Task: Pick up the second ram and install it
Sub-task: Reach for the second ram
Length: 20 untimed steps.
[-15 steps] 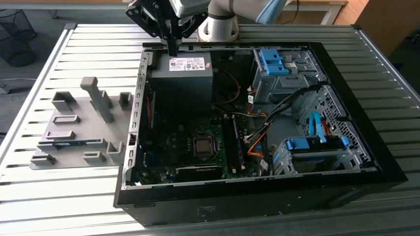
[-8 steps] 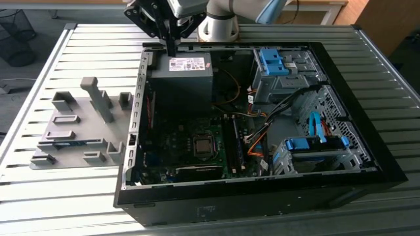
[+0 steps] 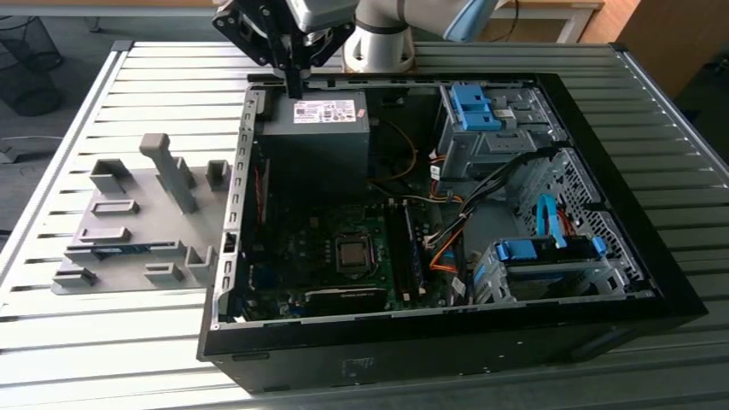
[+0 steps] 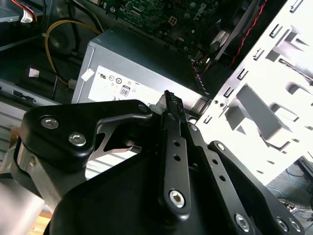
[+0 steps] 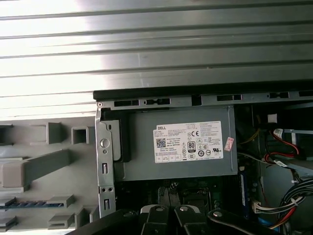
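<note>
The second ram (image 3: 118, 249) is a thin blue-green stick lying flat in a slot of the grey holder block (image 3: 148, 192), on the table at the exterior view's left of the open computer case (image 3: 638, 256). In the first wrist view the ram (image 5: 29, 203) shows as a bluish strip in the holder (image 5: 44, 166). My gripper (image 3: 294, 88) hangs above the case's far left corner, over the grey power supply (image 3: 324, 128), well away from the ram. Its black fingers (image 4: 169, 105) stand together with nothing between them.
Inside the case are the motherboard (image 3: 341, 248), loose orange and black cables (image 3: 450, 243) and bright-blue drive brackets (image 3: 473, 107) (image 3: 547, 250). The case's metal side wall (image 3: 234, 222) stands between the holder and the motherboard. The table (image 3: 137, 94) is ribbed metal.
</note>
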{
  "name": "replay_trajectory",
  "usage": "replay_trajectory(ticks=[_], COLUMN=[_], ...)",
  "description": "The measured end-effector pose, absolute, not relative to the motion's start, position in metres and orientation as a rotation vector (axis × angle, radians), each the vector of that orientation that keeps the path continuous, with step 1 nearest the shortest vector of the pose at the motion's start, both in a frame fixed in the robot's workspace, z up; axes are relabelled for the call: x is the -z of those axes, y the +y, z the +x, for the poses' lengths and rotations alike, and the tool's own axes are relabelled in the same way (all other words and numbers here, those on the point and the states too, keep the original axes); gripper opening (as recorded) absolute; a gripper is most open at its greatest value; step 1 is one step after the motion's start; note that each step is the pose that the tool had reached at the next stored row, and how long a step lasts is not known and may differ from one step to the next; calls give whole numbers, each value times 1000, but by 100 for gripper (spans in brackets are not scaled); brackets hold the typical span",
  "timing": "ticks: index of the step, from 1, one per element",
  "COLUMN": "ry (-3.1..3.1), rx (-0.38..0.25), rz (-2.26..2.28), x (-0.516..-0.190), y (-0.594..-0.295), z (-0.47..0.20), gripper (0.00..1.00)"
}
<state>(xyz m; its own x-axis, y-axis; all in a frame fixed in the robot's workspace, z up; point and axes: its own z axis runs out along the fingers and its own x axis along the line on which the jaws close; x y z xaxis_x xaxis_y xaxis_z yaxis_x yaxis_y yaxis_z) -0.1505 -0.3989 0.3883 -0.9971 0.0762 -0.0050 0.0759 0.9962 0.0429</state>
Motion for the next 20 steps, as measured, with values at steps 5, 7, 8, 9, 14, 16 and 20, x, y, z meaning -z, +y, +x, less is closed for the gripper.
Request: replay_trajectory(ticks=[5, 7, 8, 9, 14, 16, 20], ry=[3133, 3134, 3134, 3134, 3135, 3136, 3137], rx=[-67, -67, -67, -67, -67, -67, -67], rz=[119, 119, 119, 120, 120, 120, 120], x=[-388, -388, -388, -388, -387, -387, -387], y=[-399, -399, -399, -399, -399, -399, -399], z=[-152, -153, -153, -153, -155, -156, -157], gripper=[11, 11, 11, 11, 11, 11, 11])
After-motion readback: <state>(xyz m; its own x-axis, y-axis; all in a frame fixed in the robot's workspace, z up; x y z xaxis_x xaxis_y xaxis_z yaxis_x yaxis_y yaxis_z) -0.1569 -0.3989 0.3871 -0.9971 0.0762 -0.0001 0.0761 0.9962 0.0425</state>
